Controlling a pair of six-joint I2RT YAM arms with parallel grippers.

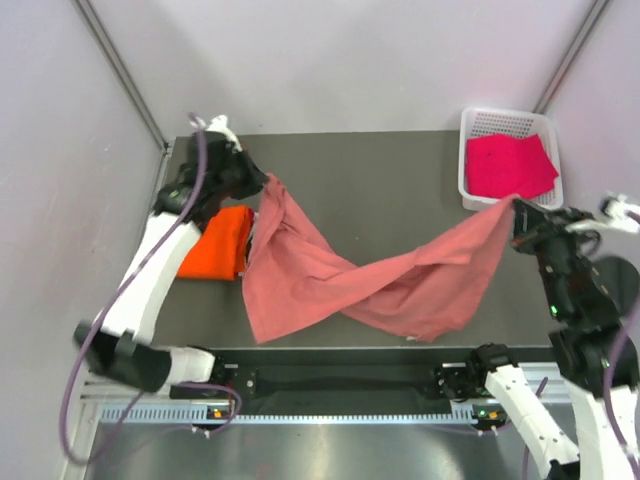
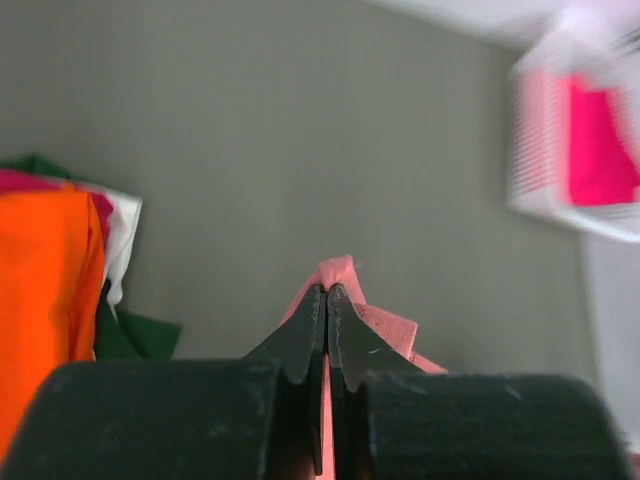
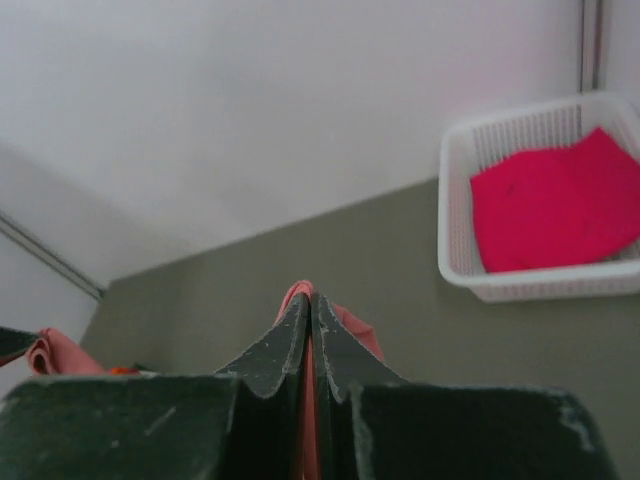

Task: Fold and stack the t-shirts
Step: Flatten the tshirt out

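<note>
Item: salmon-pink shirt (image 1: 340, 280), hanging with its long axis running left to right, middle sagging onto the counter (image 1: 380, 180). Left pincer (image 1: 265, 183) is clenching one end, right pincer (image 1: 516, 206) the other.

The left arm (image 1: 150, 265) and right arm (image 1: 535, 415) are made of white tubular links joined by bulky black joint housings, and a lilac cable (image 1: 201, 165) loops alongside each. The left gripper (image 2: 326, 292) and right gripper (image 3: 308, 300) are matte black. Their fingers (image 3: 270, 360) are wedge-shaped, taper to thin tips and are faintly scratched.
</note>
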